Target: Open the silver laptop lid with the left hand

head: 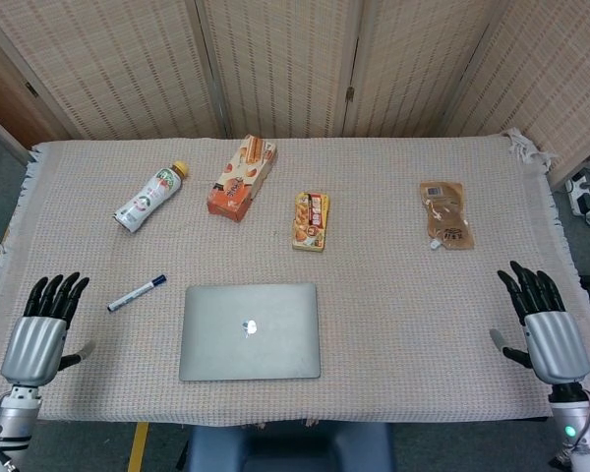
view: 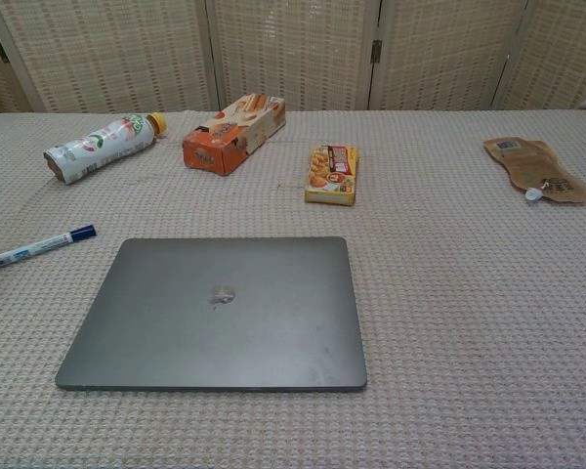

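Tablecloth point(head: 374, 324) bears closed laptop point(head: 250, 331), right of left hand point(head: 37, 339).

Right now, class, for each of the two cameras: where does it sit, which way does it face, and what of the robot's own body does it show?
Head view: high above the near edge, looking steeply down on the table; shows the left hand and right hand, fingers spread, both holding nothing.
Chest view: low at the near edge, looking across the closed silver laptop toward the screen wall; no robot body shows.
Shared: laptop, marker, bottle, both snack boxes, pouch.
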You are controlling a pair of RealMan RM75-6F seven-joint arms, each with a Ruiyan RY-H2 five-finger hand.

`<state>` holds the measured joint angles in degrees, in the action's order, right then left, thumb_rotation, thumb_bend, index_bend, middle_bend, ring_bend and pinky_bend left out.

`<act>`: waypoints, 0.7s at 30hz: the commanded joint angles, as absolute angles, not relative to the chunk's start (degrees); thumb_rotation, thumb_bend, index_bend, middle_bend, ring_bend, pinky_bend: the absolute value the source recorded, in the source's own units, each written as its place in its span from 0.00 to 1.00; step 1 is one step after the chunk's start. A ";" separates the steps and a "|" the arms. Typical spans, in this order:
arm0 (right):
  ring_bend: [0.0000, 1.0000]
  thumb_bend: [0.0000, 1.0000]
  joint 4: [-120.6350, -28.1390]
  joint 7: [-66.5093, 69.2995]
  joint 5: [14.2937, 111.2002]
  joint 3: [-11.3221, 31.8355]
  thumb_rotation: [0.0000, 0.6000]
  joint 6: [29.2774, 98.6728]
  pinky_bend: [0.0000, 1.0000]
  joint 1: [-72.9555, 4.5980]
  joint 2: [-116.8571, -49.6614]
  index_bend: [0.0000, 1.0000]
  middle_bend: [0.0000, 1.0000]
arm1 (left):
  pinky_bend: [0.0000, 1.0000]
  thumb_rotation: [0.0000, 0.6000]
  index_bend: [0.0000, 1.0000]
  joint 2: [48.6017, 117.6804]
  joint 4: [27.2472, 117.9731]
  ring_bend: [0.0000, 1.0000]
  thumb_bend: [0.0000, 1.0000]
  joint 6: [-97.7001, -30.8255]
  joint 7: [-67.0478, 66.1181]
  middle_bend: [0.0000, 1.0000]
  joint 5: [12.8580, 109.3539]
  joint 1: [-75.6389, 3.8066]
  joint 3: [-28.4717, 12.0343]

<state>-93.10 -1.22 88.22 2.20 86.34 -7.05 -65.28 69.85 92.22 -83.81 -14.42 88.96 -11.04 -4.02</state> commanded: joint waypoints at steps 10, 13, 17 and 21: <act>0.00 0.32 -92.98 -1.17 87.83 2.70 1.00 85.17 0.00 -7.30 -65.35 0.00 0.00 | 0.00 1.00 0.07 72.39 91.51 0.05 0.18 -69.23 -9.68 0.09 98.71 -24.45 -3.00; 0.00 0.33 -92.85 -1.08 87.68 2.89 1.00 84.95 0.00 -7.36 -65.49 0.00 0.00 | 0.00 1.00 0.06 74.38 91.04 0.05 0.18 -66.18 -9.57 0.09 100.04 -27.37 -2.68; 0.00 0.33 -92.60 -0.86 87.66 2.99 1.00 84.49 0.00 -7.53 -65.65 0.00 0.00 | 0.00 1.00 0.05 76.79 90.55 0.04 0.18 -62.97 -10.17 0.09 101.13 -30.23 -2.08; 0.00 0.33 -92.38 -0.59 87.64 3.03 1.00 84.12 0.00 -7.63 -65.67 0.00 0.00 | 0.00 1.00 0.05 79.06 90.83 0.04 0.18 -60.70 -11.37 0.09 101.80 -32.25 -1.39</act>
<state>-92.40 -0.62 87.65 3.02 84.14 -7.62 -65.67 78.31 90.74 -61.44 -10.88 101.42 -31.54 -1.76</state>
